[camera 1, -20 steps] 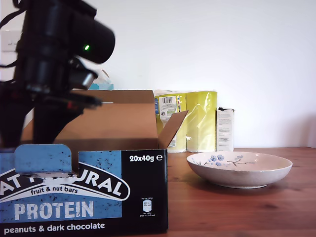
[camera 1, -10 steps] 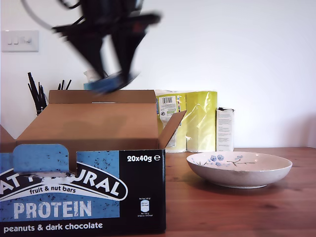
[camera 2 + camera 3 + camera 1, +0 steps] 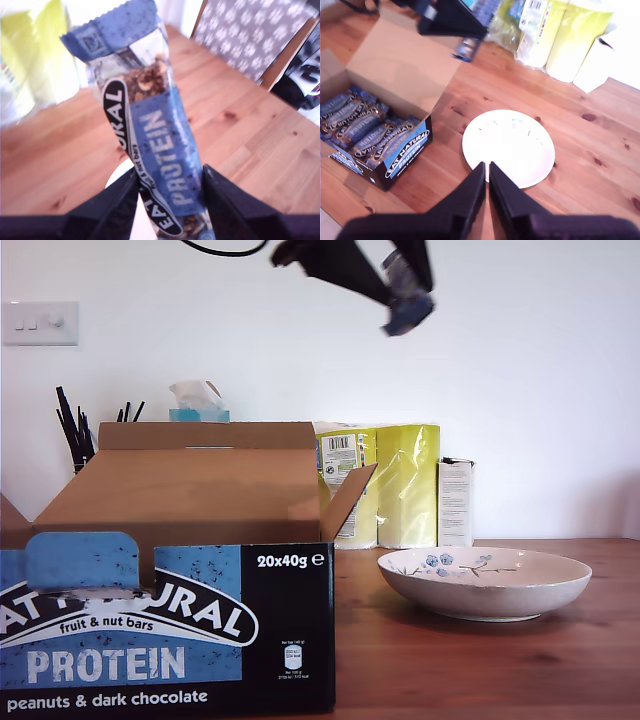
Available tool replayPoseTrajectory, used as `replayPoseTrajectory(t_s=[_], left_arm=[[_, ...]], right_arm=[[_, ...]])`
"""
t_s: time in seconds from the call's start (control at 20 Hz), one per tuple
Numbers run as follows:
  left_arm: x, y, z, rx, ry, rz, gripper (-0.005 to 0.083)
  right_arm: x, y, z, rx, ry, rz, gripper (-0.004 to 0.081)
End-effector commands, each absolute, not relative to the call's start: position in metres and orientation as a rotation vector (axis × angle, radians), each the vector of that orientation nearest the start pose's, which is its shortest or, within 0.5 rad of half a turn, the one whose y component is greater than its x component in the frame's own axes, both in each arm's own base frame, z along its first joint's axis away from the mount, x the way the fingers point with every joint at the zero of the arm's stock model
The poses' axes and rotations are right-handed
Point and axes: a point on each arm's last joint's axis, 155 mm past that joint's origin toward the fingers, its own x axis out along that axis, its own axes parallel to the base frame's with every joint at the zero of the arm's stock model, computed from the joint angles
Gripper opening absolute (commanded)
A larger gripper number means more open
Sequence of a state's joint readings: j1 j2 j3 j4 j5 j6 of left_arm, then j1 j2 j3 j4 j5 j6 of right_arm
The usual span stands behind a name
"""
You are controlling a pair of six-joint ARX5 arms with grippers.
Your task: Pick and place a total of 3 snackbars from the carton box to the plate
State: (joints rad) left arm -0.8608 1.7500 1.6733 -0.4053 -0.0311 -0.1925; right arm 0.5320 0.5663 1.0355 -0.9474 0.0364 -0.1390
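The first gripper (image 3: 170, 200) rides high, jaws pinching a snackbar (image 3: 150, 130) lengthwise out ahead. The plate (image 3: 485, 582) lies below on the tabletop, toward the exterior view's right. The second gripper (image 3: 486, 172) hangs with jaws pressed together, empty.

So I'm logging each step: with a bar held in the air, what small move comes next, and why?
Probably carry on toward the plate and lower: my first gripper is shut on a snackbar high above the table, and the plate looks empty.
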Motion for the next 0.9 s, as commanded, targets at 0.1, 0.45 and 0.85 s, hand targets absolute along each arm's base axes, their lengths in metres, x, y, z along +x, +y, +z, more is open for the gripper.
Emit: replayPoseTrajectory(t_s=[0.1,0.45,0.85], left_arm=[[0.363,-0.438,0.250,0.083,0.521,-0.808,0.0303],[0.371,-0.483,0.209,0.195,0.555,-0.856,0.0303],[0.387,-0.510,0.135,0.299,0.685,-0.854,0.0303]], right_arm=[[0.186,0.102,0.289,-0.260,0.444,0.517,-0.0013],[0.183,0.100,0.283,-0.243,0.475,0.511,-0.0013],[0.183,0.100,0.283,-0.244,0.473,0.511,-0.0013]])
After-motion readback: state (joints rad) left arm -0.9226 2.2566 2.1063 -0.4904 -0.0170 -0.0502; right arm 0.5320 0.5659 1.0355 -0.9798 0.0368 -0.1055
